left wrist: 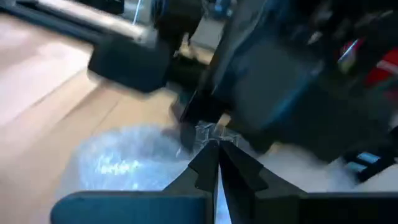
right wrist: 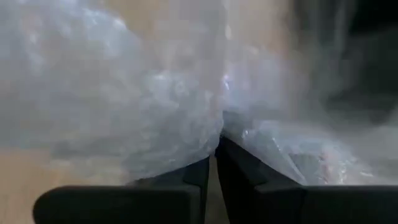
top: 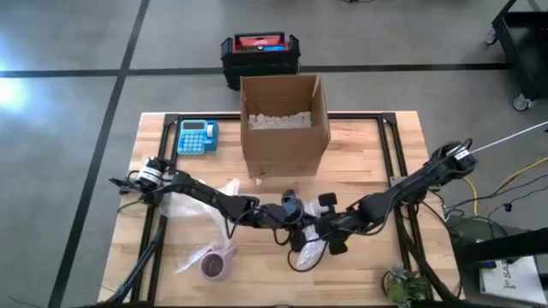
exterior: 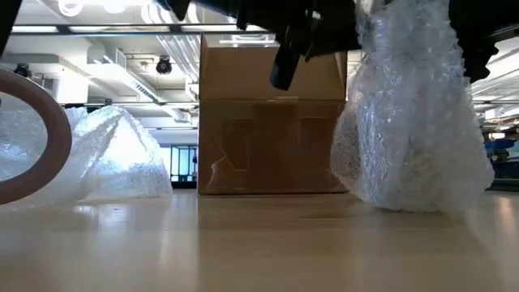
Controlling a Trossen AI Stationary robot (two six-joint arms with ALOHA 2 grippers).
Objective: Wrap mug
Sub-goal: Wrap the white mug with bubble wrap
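Observation:
A dark purple mug (top: 214,264) lies near the table's front edge on a piece of bubble wrap (top: 193,257); its handle shows at the left of the low view. Near the table's middle, both grippers hold a second bubble wrap sheet (exterior: 413,113). My left gripper (left wrist: 216,144) is shut on it from the left, and my right gripper (right wrist: 214,142) is shut on it from the right. They meet right of the mug, at my left gripper (top: 295,214) and my right gripper (top: 330,235). Another crumpled bubble wrap (top: 199,198) lies under the left arm. My left gripper pinches a thin bunched edge of the bubble wrap sheet (left wrist: 208,132) between its two fingertips. One layer or several, I cannot tell. The right arm stands close behind the place of contact. My right gripper pinches a gathered fold of the bubble wrap sheet (right wrist: 219,124) between its two fingers. The sheet hangs below the grippers as a bulging bundle, and its lower end (exterior: 405,199) rests on the table.
An open cardboard box (top: 284,127) with white packing fill stands at the table's far middle. A blue calculator (top: 197,137) lies to its left. A black and red toolbox (top: 259,51) sits on the floor beyond the table. Cables hang at the right edge.

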